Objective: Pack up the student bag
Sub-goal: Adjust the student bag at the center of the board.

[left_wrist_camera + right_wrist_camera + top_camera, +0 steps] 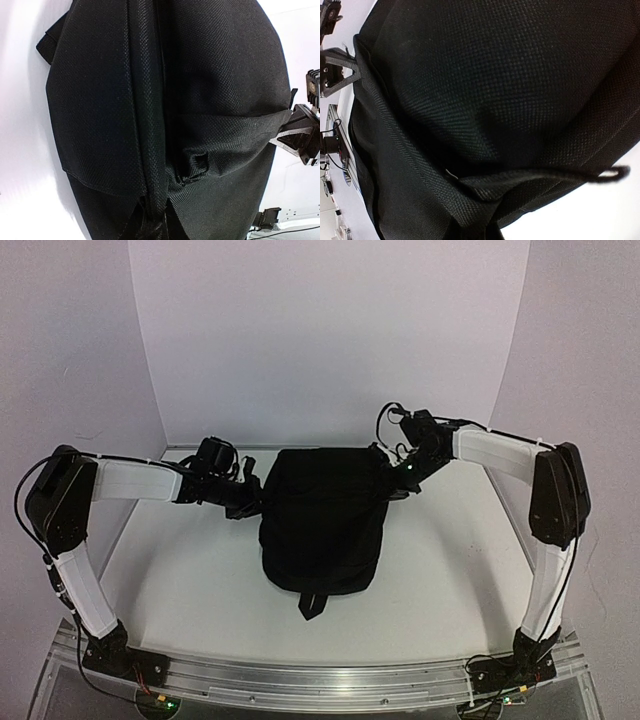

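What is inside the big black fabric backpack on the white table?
Nothing inside is visible. The large black fabric backpack shows only outer cloth in every view; any contents are covered.

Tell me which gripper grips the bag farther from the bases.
The right gripper, at the far corner of the student bag; the left gripper clamps its left side, slightly nearer the bases.

Black, finely woven student bag (322,520); white table (180,580); pale lilac backdrop (330,340); white arm links (130,480), black joints (60,495).
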You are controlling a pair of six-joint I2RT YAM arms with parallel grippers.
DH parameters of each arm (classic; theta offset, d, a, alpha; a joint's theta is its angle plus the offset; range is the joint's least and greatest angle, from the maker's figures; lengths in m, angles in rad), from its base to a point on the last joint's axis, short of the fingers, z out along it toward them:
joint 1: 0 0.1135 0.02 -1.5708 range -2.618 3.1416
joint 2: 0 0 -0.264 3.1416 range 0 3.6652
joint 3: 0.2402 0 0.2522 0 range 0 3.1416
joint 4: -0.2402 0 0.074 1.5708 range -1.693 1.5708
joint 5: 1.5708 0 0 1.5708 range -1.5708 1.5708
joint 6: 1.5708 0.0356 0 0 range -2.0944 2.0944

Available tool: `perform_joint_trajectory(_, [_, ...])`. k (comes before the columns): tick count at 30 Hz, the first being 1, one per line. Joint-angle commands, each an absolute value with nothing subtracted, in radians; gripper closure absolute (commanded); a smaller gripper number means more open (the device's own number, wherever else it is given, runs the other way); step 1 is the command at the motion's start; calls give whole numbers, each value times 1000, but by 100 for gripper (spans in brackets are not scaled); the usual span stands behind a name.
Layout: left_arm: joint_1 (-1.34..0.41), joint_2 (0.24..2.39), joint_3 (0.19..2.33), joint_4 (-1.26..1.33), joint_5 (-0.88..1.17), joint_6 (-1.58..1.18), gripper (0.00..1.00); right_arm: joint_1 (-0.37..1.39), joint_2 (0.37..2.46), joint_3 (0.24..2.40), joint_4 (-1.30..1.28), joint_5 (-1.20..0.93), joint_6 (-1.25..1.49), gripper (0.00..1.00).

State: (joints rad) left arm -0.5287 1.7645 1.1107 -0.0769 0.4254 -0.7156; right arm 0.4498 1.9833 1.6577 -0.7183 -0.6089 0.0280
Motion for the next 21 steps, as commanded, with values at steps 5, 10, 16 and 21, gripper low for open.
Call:
perform_joint_trajectory(5, [-505, 1724, 1056, 50, 456, -795, 100, 431, 1912, 1623, -729, -469, -38, 88])
perform_joint_trajectory(10, [-534, 1719, 1043, 67, 484, -813, 72, 432, 1896, 1623, -743, -425, -58, 58])
perform_joint_trajectory(16, [-565, 1663, 1059, -60, 423, -776, 23, 425, 1776, 1634, -789, -383, -89, 7])
perform_joint_trajectory(21, [-549, 1532, 1118, -294, 301, -658, 0, 397, 1628, 1586, -829, -368, -130, 2])
